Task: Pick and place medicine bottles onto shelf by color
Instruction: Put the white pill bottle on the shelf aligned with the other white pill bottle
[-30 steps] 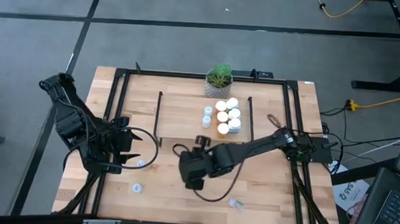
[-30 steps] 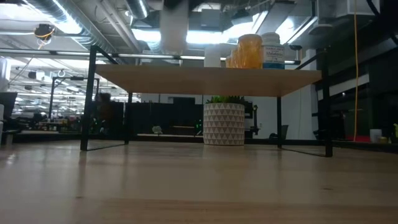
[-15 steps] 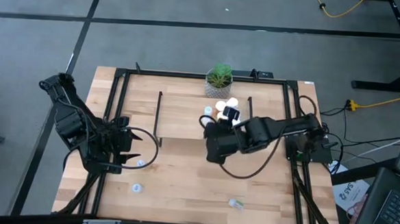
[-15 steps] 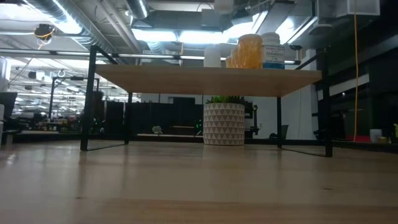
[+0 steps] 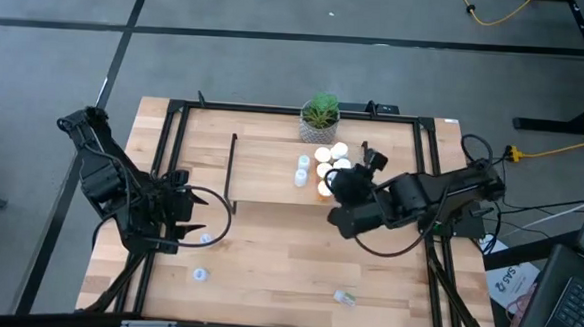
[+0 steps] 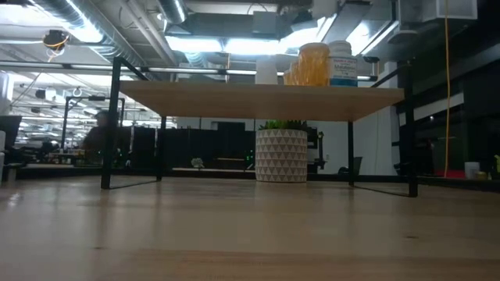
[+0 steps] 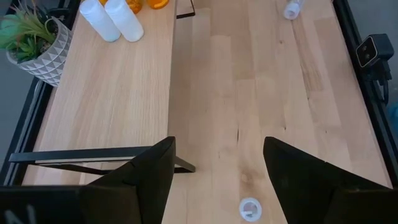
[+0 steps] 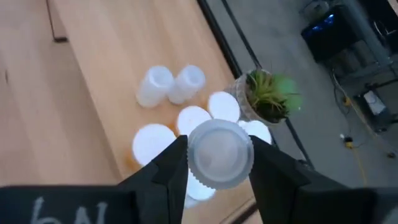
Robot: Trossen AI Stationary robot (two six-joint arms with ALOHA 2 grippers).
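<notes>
We've swung the right hand [image 8: 214, 163] up over the shelf [image 5: 261, 172], pinching a clear bottle [image 8: 220, 154] above the cluster; drop next. Left hand [image 7: 214, 171] spread, idle.

The shelf [image 5: 272, 170] stands mid-surface; bottles [image 5: 324, 156] cluster on its right end, a potted plant [image 5: 319, 117] behind. Three bottles lie nearer: [image 5: 206, 238], [image 5: 199, 275], [image 5: 344, 297].

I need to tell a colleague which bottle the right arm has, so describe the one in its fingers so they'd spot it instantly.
Start at the low light-wood shelf near the potted green plant. The right gripper hangs above the cluster of white-capped bottles there. Its fingers hold a small pale clear bottle, the only one held in the air.
</notes>
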